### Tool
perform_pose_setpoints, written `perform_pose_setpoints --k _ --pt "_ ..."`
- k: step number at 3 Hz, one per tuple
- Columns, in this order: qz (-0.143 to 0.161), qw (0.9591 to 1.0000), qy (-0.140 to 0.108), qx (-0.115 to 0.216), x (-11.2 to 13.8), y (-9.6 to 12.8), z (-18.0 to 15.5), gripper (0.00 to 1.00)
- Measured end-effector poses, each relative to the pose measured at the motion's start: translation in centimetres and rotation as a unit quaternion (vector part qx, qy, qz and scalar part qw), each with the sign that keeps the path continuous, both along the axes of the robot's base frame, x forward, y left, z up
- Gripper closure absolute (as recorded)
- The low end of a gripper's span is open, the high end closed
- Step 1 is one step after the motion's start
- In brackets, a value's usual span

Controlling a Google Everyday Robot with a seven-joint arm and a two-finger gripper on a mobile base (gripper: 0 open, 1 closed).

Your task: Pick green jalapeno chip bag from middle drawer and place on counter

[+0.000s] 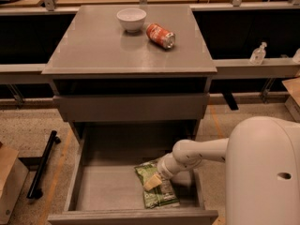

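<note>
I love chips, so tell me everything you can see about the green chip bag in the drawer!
The green chip bag is a small, crinkly, shiny packet, foil by the look, green with a paler patch. It lies flat on the bare grey floor of the open drawer, right of the middle and near the front. The robot's tool sits over its upper part, hiding some of it; it does not grip the bag yet.
</note>
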State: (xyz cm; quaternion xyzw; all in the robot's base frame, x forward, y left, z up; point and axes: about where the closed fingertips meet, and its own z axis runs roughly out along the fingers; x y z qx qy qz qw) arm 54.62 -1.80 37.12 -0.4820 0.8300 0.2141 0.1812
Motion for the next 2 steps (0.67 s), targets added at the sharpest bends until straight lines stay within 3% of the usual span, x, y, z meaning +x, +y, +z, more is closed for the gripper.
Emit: perform_pose_setpoints --k 2 --pt "-0.019 0.9997 0.0 0.015 -0.43 -0.31 0.37 0.7"
